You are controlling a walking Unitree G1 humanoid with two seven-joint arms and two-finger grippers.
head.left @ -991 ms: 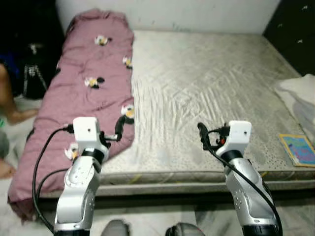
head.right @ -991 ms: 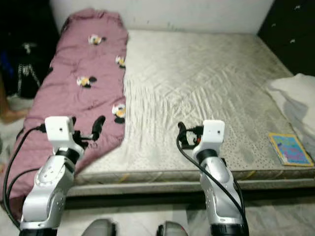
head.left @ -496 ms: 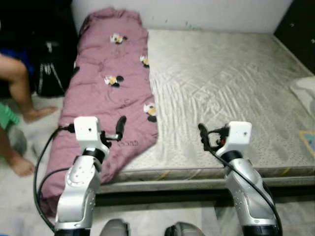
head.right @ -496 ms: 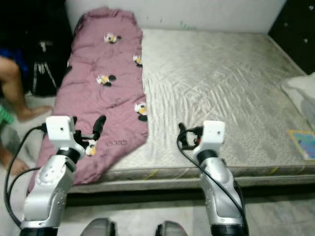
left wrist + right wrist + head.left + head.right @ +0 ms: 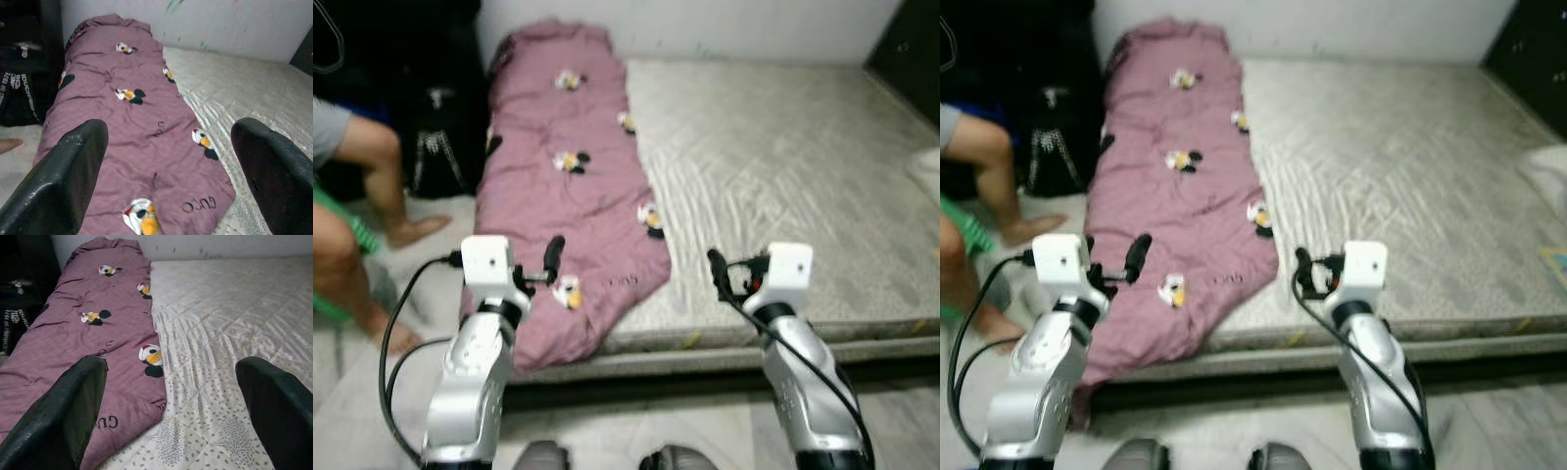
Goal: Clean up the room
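A long purple blanket (image 5: 573, 186) with small cartoon prints lies along the left side of a bare grey-white mattress (image 5: 783, 157), its near end hanging over the front edge. My left gripper (image 5: 553, 257) is held in front of that near end, above the floor. Its fingers (image 5: 73, 166) stand wide open with nothing between them. My right gripper (image 5: 715, 266) hovers at the mattress's front edge, right of the blanket. It is open and holds nothing too, and the blanket (image 5: 88, 333) and mattress (image 5: 230, 323) lie beyond its fingers.
A person's bare legs (image 5: 362, 196) are on the floor left of the bed. A black bag (image 5: 435, 147) stands behind them against the dark corner. Something white (image 5: 925, 166) sits at the mattress's right edge. Pale floor (image 5: 607, 431) runs along the bed's front.
The camera has swung left: bed and blanket now sit further right in the picture, and more of the person's legs has come into view. Both arms keep the same pose, grippers still open.
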